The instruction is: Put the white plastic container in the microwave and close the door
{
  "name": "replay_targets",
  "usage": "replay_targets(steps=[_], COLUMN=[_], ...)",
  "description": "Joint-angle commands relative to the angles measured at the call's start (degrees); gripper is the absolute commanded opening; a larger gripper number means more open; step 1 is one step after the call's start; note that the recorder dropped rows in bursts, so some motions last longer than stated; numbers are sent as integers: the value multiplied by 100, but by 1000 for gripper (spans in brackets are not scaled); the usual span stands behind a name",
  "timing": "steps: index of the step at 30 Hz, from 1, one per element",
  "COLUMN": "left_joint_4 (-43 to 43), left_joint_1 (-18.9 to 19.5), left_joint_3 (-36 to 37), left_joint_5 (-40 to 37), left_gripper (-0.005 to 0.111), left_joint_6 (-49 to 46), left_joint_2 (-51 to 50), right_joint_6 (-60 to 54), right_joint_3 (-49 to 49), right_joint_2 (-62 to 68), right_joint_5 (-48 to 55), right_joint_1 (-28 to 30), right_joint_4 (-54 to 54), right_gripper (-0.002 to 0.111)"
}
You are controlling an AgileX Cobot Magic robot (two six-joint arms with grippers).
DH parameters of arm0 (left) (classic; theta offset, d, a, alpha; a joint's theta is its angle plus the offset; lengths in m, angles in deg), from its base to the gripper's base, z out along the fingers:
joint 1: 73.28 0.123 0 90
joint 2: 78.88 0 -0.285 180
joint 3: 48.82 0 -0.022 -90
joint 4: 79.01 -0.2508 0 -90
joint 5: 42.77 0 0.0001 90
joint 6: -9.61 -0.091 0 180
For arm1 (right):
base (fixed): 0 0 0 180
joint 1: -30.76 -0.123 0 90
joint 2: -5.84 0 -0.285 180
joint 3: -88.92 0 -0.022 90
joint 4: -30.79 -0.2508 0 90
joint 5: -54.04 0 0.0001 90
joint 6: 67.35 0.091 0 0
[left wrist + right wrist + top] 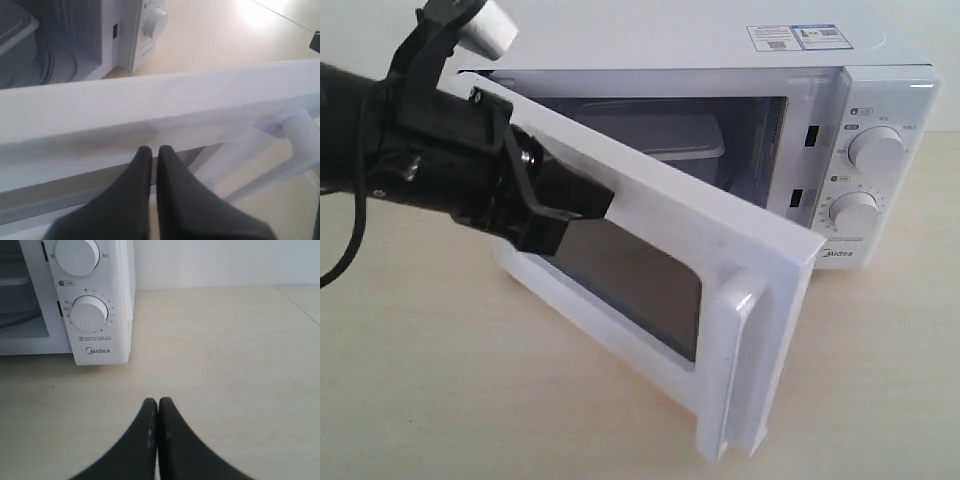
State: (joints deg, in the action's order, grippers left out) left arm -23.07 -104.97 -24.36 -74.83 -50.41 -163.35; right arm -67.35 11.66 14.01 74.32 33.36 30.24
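The white microwave (880, 90) stands at the back with its door (750, 250) swung partly open. Inside the cavity sits the white plastic container (665, 135), also glimpsed in the left wrist view as the container (12, 25). My left gripper (560, 225) is shut and empty, its tips resting against the outer face of the door near the dark window (640, 275). In the left wrist view the left gripper (155, 150) meets the door's top frame (100, 110). My right gripper (158, 402) is shut, empty, hovering over the table in front of the control panel (100, 315).
The door's vertical bar handle (730, 370) juts toward the front of the light wooden table (420, 380). Two round knobs (875, 150) sit on the panel at the right. A black cable (355, 240) hangs from the left arm.
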Motion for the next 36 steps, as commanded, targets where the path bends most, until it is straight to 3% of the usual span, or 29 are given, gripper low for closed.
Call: replay_targets(steps=[1, 15, 24, 26, 28, 30, 33, 36], left_joint_4=[-127, -152, -152, -180, -181, -181, -181, -181], left_joint_1=[-39, -39, -39, -39, -39, -39, -39, -39], left_joint_3=[-267, -295, -295, -295, -295, -295, -295, -295], left_joint_5=[60, -480, -703, -800, -800, -713, -527, -442], left_gripper=[4, 4, 4, 4, 4, 4, 4, 4], left_joint_6=[-22, -40, 2, 2, 2, 2, 2, 2], left_joint_2=[-86, -86, -75, -25, 68, 209, 517, 670], right_joint_6=[-32, -187, -68, 561, 1491, 2059, 4061, 5009], right_joint_3=[4, 4, 4, 4, 4, 590, 2141, 2988], right_joint_2=[-38, -38, -38, -38, -38, -38, 45, 480], right_joint_5=[-31, -323, -3891, -5533, -5903, -5009, -3080, -2196], right_joint_1=[24, 24, 24, 24, 24, 24, 24, 24], right_joint_4=[-2, 148, 87, 87, 100, 611, 2620, 3221], right_gripper=[0, 0, 0, 0, 0, 0, 0, 0])
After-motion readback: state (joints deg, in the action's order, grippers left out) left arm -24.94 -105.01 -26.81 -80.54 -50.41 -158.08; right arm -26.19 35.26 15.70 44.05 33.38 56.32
